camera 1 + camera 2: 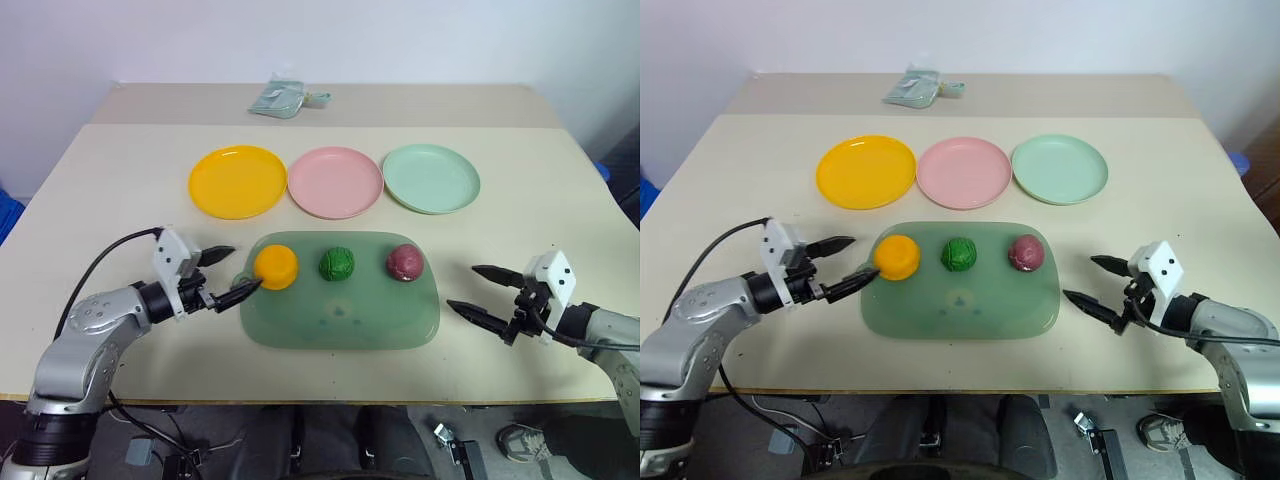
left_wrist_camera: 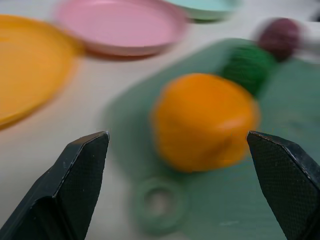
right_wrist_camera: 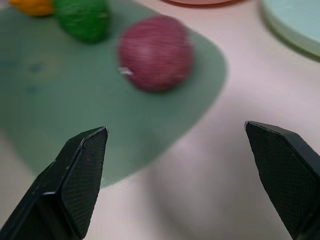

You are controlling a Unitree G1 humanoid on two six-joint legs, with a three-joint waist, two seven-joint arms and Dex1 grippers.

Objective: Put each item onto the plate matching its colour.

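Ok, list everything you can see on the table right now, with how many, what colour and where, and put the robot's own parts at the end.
table: one, beige, under everything.
plates: three in a row beyond the tray; yellow-orange plate on the robot's left, pink plate in the middle, mint green plate on the right.
tray: one, translucent green, near the table's front edge.
orange toy: one, at the tray's left end.
green ball: one, dark green, middle of the tray.
maroon ball: one, at the tray's right end.
packet: one, pale green, at the table's far edge.
left gripper: open, beside the orange toy.
right gripper: open, over bare table to the right of the tray.
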